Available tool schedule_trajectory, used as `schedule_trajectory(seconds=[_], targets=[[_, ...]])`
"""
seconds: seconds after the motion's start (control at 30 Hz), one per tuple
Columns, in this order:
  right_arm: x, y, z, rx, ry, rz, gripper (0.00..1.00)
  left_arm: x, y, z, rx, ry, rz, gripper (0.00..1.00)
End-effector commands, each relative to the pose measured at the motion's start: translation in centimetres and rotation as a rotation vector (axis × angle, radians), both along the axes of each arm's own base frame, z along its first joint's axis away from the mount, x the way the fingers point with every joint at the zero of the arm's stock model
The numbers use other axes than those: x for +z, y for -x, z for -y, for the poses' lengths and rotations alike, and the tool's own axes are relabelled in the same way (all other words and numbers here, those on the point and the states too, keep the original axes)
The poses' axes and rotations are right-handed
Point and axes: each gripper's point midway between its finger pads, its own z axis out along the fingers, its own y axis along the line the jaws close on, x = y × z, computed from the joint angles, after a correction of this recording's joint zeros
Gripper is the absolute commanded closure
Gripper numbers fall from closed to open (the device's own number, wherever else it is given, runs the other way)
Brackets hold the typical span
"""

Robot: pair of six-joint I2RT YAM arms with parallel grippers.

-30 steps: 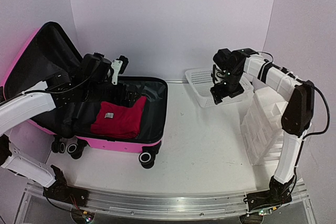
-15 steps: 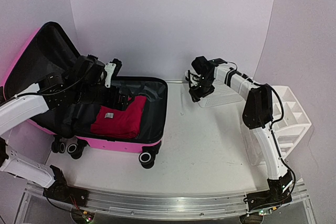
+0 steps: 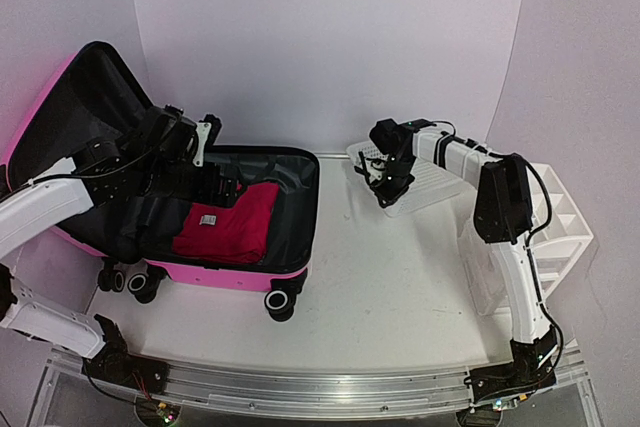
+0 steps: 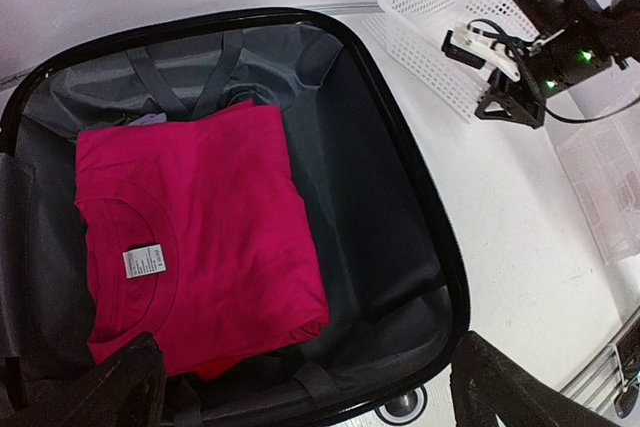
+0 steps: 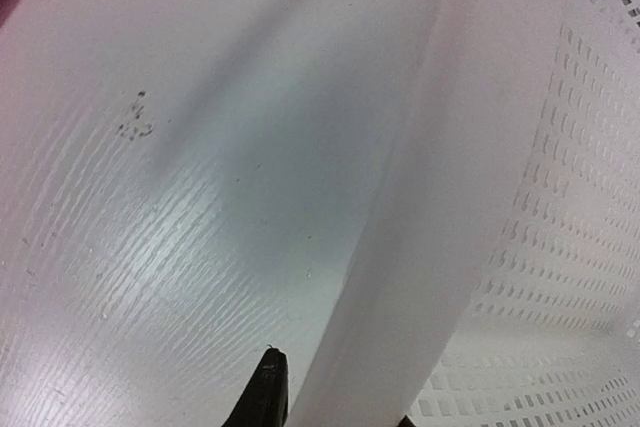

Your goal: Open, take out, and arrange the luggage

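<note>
Your right end effector (image 3: 388, 185) is arriving from drawer organizer (image 3: 555, 227), clamping white mesh basket (image 3: 432, 187) by its rim | left end effector (image 3: 207, 132) is hovering wide open, empty, over red T-shirt (image 4: 190, 227) | pink suitcase (image 3: 230, 274) is lying open on desk (image 3: 400, 277), left side; unpacking pending.

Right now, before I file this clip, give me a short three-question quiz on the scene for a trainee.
1. True or false: the luggage is zipped shut.
2. What lies inside it? A) a folded red T-shirt B) a pair of shoes C) a laptop
3. Which gripper has the rim of the white mesh basket between its fingers?
Key: 1 false, its lid stands open. 2 A. 3 the right gripper; the left gripper hangs open above the luggage.
</note>
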Motion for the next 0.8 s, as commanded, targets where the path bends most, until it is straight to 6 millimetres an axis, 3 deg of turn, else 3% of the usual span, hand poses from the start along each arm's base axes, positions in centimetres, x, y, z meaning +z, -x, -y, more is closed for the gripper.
schedule_trajectory(seconds=[0.0,0.37,0.77], targets=[[2.0,4.7,-2.6,0.115,-0.171,-0.117,0.97,0.4,-0.8,-0.4,0.06,0.065,-0.053,0.01],[1.7,13.6,-3.6,0.2,-0.177,-0.258,0.98,-1.9,-3.2,-0.4,0.173,0.15,-0.236,0.01],[-0.3,20.2,-3.3,0.236,-0.129,-0.35,0.97,-4.2,-5.5,0.4,0.2,0.146,-0.325,0.01]])
